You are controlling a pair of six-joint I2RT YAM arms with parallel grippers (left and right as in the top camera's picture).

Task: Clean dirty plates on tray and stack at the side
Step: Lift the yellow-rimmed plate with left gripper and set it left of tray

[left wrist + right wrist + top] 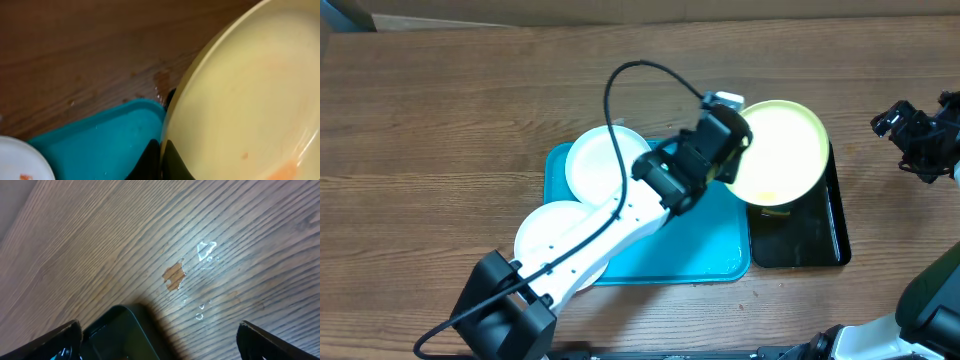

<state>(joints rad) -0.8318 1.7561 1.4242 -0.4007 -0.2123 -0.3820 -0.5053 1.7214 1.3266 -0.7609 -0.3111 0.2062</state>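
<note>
**Left arm.** The left gripper (161, 158) is pressed together on the left rim of the yellow-green plate (782, 148). In the left wrist view, its dark fingers (150, 161) bracket the plate edge.

**Held plate.** The yellow-green plate sits to the right of the blue tray (705, 245), over the far end of the black tray (820, 240). Its near edge casts a shadow on the black tray. An orange smear (286, 170) and a small orange speck show on its inner surface.

**Blue tray.** The blue tray lies at the centre of the wooden table (440, 120), with the black tray just beside its right edge.

**White plates.**
- The far white plate (600, 165) lies in the far-left part of the blue tray. In the left wrist view, a white plate with an orange speck shows at the bottom-left corner.
- The near white plate (548, 235) overhangs the tray's near-left corner and is partly covered by the left arm.
- Whether the two white plates touch cannot be told.

**Right arm.** The right gripper (159, 330) is spread wide with nothing between its fingers. It hangs over the table at the far right, beside a corner of the black tray. A wet patch (206, 250) and a brown stain (174, 275) mark the wood there.
</note>
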